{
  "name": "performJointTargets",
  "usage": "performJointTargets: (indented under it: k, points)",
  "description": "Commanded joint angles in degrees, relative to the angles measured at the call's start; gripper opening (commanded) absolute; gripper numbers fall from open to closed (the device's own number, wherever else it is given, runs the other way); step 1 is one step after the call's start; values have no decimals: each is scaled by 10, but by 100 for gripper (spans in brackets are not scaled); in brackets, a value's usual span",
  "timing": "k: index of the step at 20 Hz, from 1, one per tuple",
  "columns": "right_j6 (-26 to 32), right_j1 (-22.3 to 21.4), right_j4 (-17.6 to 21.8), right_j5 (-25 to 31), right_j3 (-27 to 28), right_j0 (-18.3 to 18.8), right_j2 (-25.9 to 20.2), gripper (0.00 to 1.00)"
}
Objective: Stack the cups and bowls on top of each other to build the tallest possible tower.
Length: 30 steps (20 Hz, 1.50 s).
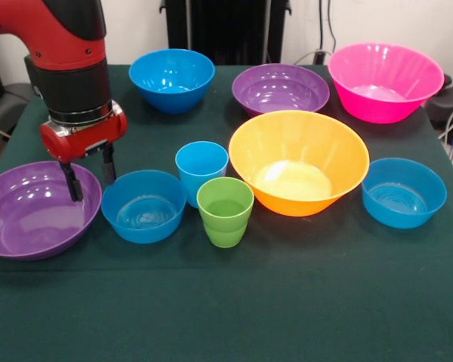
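Gripper: gripper [90,177] hangs at 9 o'clock of the table [234,302], its two black fingers [73,183] apart and empty, over the right rim of the near purple bowl [32,213]
Cups: light blue cup [201,170] and green cup [225,212] upright, touching near the centre, green at 5 o'clock of the blue one
Blue bowls: one [143,206] just beside the cups at 9 o'clock; one [403,192] at 3 o'clock; one [171,79] at 11 o'clock
Orange-yellow bowl: big bowl [298,162] just right of the cups
Far bowls: second purple bowl [280,89] at 12 o'clock, pink bowl [385,81] at 1 o'clock
Tower: nothing stacked, every piece stands alone
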State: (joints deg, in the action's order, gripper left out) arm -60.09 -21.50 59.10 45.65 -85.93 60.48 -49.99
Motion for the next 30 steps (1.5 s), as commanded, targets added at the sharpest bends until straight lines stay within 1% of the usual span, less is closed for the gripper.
performJointTargets:
  k: [1,8,15,19,25,30]
  points:
    - [182,17,59,13,51,-38,47,100]
    - [180,21,80,33,81,-64,77,100]
    - [178,19,74,35,92,-75,88,100]
    - [177,17,70,29,90,-77,93,100]
    - [169,-2,60,28,70,-77,94,100]
    - [164,-9,58,24,63,-75,93,100]
